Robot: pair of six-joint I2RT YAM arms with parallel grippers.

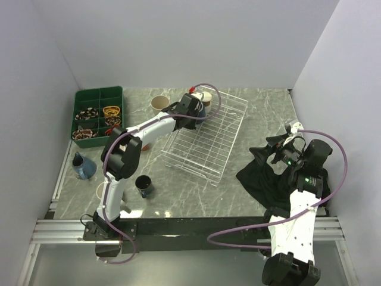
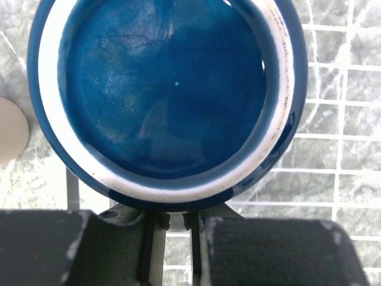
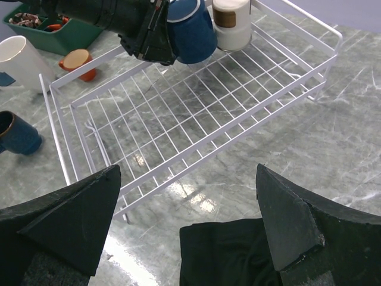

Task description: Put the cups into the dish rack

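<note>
At mid-table, dish rack (image 1: 205, 140): white wire basket, set askew on the grey marble table (image 1: 262, 113); grid bottom mostly bare; one brown-and-cream cup (image 3: 232, 24) inside, upside down in the far corner.
Green tray (image 1: 98, 113): far left, well apart from the rack; split into compartments, several with small patterned pieces too small to name.
Black cloth (image 1: 265, 176): crumpled on the table just right of the rack's near end, under the right arm.
Left arm (image 1: 149, 128): slanting from the near-left base up to the rack's far left corner, above the bare strip between tray and rack.
Left gripper (image 2: 169, 235): over the rack's far left corner; jaws narrow, clamped on the dark blue cup (image 2: 166, 89); part pinched hidden, only a thin pale strip visible between the pads (image 2: 41, 247).
Right gripper (image 3: 187, 179): spread wide, holding nothing, hanging above the cloth's edge, facing the rack's near side.
Dark blue cup: upside down and tilted, mouth downwards, raised above the grid, just beside the brown-and-cream cup; touching it or not, cannot tell.
White mug (image 3: 21, 59): outside the rack, on the table at near left, partly covered by the left arm in the top view.
Beige cup (image 1: 159, 105): upright on the table just beyond the rack's far left corner, close to the left gripper.
Blue cone-shaped thing (image 1: 83, 165): at the table's left edge; kind unclear.
Navy cup (image 1: 143, 186): upright on the table, near the rack's near left corner, beside the left arm.
Small orange cup (image 3: 79, 62): on the table between tray and rack, nearer the tray.
</note>
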